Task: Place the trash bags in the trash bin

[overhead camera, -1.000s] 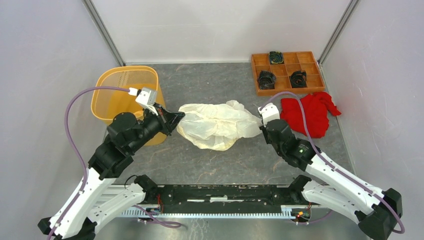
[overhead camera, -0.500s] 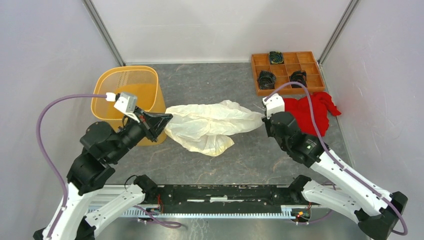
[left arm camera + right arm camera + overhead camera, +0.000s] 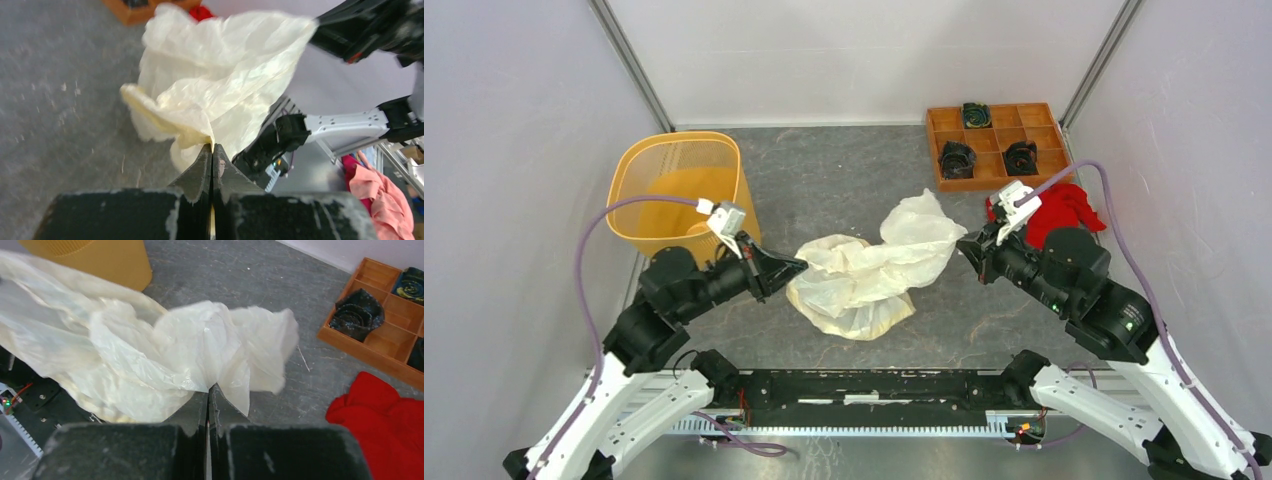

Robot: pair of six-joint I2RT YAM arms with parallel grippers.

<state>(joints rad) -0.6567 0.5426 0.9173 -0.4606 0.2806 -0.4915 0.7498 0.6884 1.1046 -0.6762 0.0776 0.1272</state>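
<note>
The cream-white trash bag (image 3: pixel 874 265) hangs crumpled between both grippers above the table's middle. My left gripper (image 3: pixel 802 268) is shut on its left end; the left wrist view shows the bag (image 3: pixel 220 95) pinched at the fingertips (image 3: pixel 212 147). My right gripper (image 3: pixel 964 250) is shut on its right end; the right wrist view shows the bag (image 3: pixel 150 355) pinched at that gripper (image 3: pixel 209 388). The orange-yellow lattice trash bin (image 3: pixel 679 185) stands at the back left, behind my left arm; its wall shows in the right wrist view (image 3: pixel 100 260).
An orange compartment tray (image 3: pixel 997 145) with dark coiled items stands at the back right, and also shows in the right wrist view (image 3: pixel 380 330). A red cloth (image 3: pixel 1064 205) lies just in front of it, partly behind my right arm. Grey walls close in both sides.
The right arm has lifted its end of the bag and bunched it. The left gripper moved right, away from the bin; the right gripper rose and drew back to the right.
</note>
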